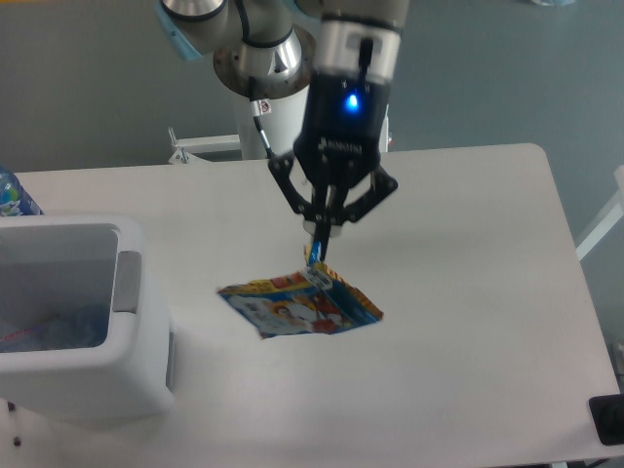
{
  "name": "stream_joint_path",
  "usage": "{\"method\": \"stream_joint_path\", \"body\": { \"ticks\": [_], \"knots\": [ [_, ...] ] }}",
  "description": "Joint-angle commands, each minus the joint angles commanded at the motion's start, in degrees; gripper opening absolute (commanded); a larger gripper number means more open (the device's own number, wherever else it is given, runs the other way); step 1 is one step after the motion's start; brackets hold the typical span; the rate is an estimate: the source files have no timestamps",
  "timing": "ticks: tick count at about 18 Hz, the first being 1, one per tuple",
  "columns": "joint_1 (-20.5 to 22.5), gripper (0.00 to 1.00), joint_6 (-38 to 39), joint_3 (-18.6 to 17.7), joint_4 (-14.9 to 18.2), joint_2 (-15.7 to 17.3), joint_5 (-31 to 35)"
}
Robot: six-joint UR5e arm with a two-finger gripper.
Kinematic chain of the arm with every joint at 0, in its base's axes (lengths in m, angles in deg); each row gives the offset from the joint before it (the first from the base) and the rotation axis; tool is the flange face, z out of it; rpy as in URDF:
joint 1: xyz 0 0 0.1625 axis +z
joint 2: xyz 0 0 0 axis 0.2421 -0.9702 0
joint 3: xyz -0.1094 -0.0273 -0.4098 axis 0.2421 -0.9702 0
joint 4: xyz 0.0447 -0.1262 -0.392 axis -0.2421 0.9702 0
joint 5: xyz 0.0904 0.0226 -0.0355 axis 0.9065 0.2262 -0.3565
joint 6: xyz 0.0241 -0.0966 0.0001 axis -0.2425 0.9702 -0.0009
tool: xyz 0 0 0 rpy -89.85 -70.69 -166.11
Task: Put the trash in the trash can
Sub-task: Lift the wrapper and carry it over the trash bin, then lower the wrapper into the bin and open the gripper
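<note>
Wrapper lifted above the table

Our gripper [320,246] pinches the wrapper [299,305] by its top edge; it hangs clear of the table [468,292], right of the bin [73,322].

a broad white matte surface with rounded corners [468,322] filled most of the view, evenly lit with soft shadows. behind it lay a smooth grey-blue floor [88,88]. a white metal frame [200,148] stood just past the far edge of the surface. a white slanted leg or bar [597,234] showed at the right, and a small black object [606,419] sat at the lower right corner.
</note>
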Motion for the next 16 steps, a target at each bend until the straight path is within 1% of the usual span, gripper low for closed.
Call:
{"method": "stream_joint_path", "body": {
  "ticks": [2,5,11,13,16],
  "knots": [
    [-2.36,0.00,2.29,1.07,0.00,0.26,-0.18],
    [-6.93,0.00,2.65,0.10,0.00,1.75,-0.18],
    [-16.51,0.00,2.91,-0.51,0.00,2.11,0.00],
    [-18.45,0.00,2.91,-1.30,0.09,2.11,0.09],
    [-19.60,0.00,2.39,-3.23,0.00,2.11,0.26]
  ]
}}
